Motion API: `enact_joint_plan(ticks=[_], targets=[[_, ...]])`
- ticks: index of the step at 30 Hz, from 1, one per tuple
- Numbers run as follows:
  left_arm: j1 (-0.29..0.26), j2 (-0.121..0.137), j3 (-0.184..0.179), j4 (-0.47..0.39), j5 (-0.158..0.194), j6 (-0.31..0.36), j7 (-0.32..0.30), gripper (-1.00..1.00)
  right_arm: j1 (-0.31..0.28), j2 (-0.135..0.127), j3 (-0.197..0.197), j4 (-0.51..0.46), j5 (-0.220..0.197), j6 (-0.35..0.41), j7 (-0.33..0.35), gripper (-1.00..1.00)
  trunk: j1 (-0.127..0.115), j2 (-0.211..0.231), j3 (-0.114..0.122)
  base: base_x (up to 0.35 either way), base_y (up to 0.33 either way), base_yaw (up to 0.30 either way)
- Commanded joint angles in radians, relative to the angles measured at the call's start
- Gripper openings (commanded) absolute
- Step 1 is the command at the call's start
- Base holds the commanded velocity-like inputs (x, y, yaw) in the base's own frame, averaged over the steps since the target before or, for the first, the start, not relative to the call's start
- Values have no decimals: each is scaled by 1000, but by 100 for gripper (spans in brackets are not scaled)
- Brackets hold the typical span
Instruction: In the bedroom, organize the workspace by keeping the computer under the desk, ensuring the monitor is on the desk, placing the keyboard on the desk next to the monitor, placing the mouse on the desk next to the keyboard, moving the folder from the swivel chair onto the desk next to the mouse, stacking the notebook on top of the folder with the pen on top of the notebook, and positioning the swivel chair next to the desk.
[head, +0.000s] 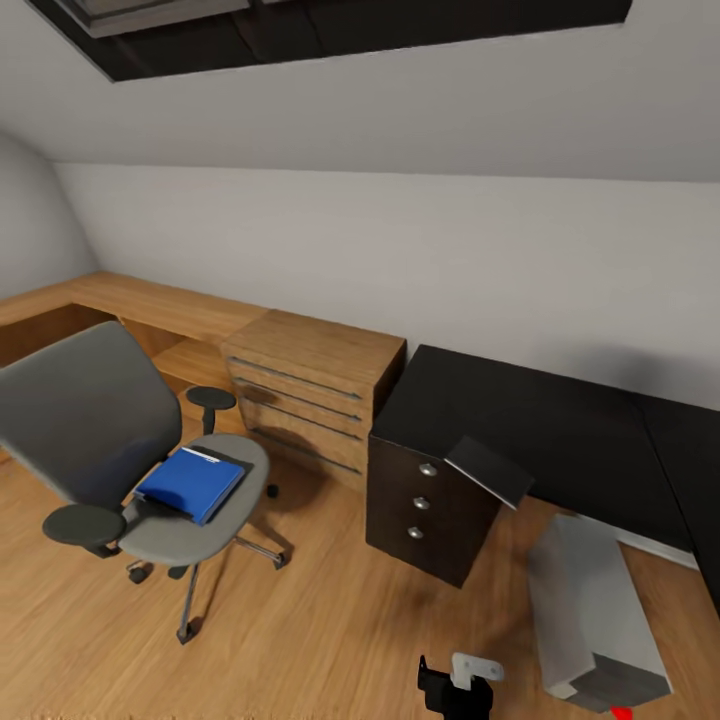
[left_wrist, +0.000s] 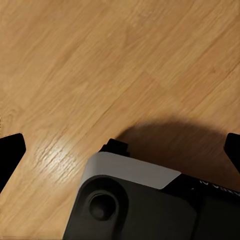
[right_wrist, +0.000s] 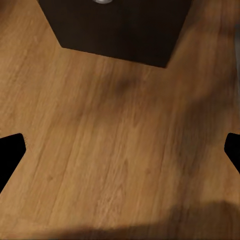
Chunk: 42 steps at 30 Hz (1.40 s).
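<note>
The left gripper and right gripper hang spread wide over the wood floor. The computer lies beside the desk. The blue folder lies flat on the swivel chair, long axis toward the backrest.

A room under a roof is shown, set up as a small home office. A sloped white ceiling with a dark skylight is seen above a low white wall. The floor is made of light wood boards. A black desk with dark drawers and round silver knobs is placed by the wall. A light-wood dresser is set just beside it. A grey swivel chair and a grey computer are seen on the floor.
</note>
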Motion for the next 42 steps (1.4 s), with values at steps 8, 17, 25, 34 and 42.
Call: enact_joint_plan(ticks=[8, 17, 25, 34, 42], targets=[[-2, 0, -9, -4, 3, -6, 3, 100, 0, 0, 9, 0, -3, -1, -7, 100, 0, -1, -10, 168, 89, 198], [-2, 0, -9, -4, 3, -6, 3, 100, 0, -1, 9, 0, -3, -1, -7, 100, 0, -1, -21, 277, 123, 198], [-2, 0, -8, -4, 3, -6, 5, 100, 0, -1, 7, 0, -3, -1, -7, 100, 0, -1, -30, 94, 20, 198], [-2, 1, -7, -4, 3, -6, 6, 100, -1, -1, 7, 0, -3, -1, -7, 100, 0, -1, -41, 7, 2, 198], [-2, 1, -7, -4, 3, -6, 6, 100, 0, -1, 7, 0, -3, -1, -6, 100, 0, -1, -50, 0, 0, 198]])
